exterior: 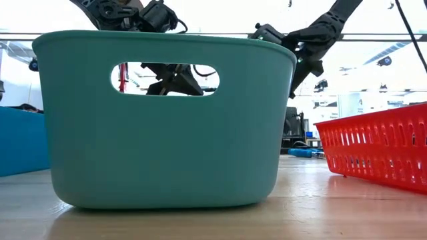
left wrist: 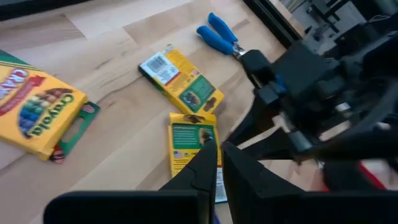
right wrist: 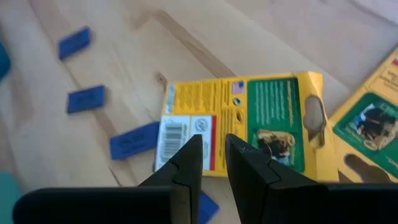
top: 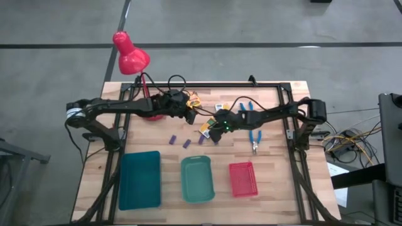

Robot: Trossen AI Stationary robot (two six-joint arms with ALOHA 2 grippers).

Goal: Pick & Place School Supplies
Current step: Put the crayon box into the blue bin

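Right wrist view: right gripper fingers, slightly parted, hover above a crayon box; turn, then descend squarely across its narrow width. Left gripper fingers closed, empty.

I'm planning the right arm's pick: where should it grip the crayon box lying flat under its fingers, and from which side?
Probably from straight above, across the short width of the crayon box, near its middle. It lies flat on the table with its printed back up, so only the thin long edges offer opposing faces. The right gripper hovers over the barcode end, jaws narrowly apart; a purple block lies close beside that end.
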